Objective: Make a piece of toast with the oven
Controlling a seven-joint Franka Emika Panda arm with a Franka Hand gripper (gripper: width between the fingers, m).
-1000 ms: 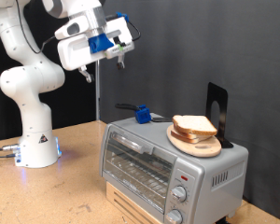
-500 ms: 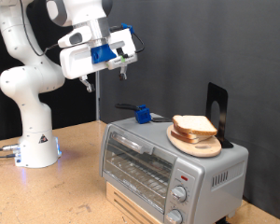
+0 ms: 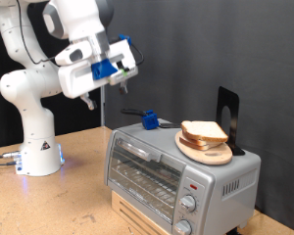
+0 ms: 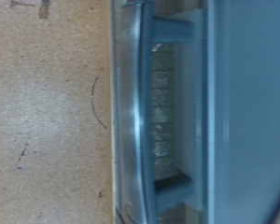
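Hovering high above the closed oven (image 3: 176, 171), the hand (image 3: 103, 86) holds nothing, fingers parted, apparently lining up its door handle (image 4: 131, 112).

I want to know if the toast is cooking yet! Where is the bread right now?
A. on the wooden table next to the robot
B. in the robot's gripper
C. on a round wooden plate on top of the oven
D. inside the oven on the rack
C. The bread sits on the round wooden plate on top of the oven, whose door is shut, and the gripper hangs high in the air away from it.
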